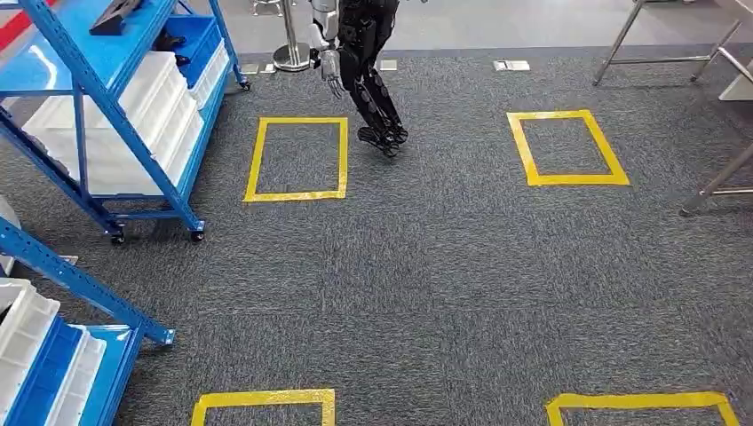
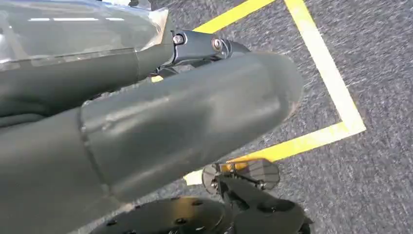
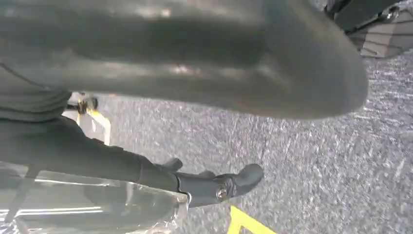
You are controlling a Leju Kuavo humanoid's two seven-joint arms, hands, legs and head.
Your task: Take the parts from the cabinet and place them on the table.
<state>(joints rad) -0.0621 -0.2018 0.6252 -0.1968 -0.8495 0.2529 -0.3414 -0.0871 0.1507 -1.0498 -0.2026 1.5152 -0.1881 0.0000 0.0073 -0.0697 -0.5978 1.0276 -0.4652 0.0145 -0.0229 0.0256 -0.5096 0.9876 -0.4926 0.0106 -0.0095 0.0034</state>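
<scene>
Carpet (image 1: 444, 284), dark grey, covers the floor across the head view and is marked with yellow tape squares: one at 11 o'clock (image 1: 257, 160), one at 1 o'clock (image 1: 568, 180), and two cut by the frame edge at 7 o'clock (image 1: 266, 397) and 5 o'clock (image 1: 639, 399). A blue rack (image 1: 98, 98) on castors stands at 10 o'clock and carries white bins (image 1: 142, 124) on its shelves. A second blue rack (image 1: 80, 284) with more white bins (image 1: 22, 328) stands at 8 o'clock. Another robot (image 1: 368, 71) with dark legs stands at 12 o'clock, just beyond the 11 o'clock square, with a chrome post base (image 1: 291, 58) close beside it. Metal frame legs (image 1: 710, 186) stand at 2 o'clock. In the left wrist view, the left robot hand (image 2: 185, 122) hangs above the carpet and a yellow tape corner; its thick grey thumb lies straight and a dark finger (image 2: 204, 46) reaches out alongside. It holds nothing; the clear plastic is film wrapped round the hand itself. In the right wrist view, the right robot hand (image 3: 195, 63) is likewise above the carpet, thumb extended and a dark finger (image 3: 219, 183) stretched out, with clear plastic film wrapped round the hand and nothing held.
</scene>
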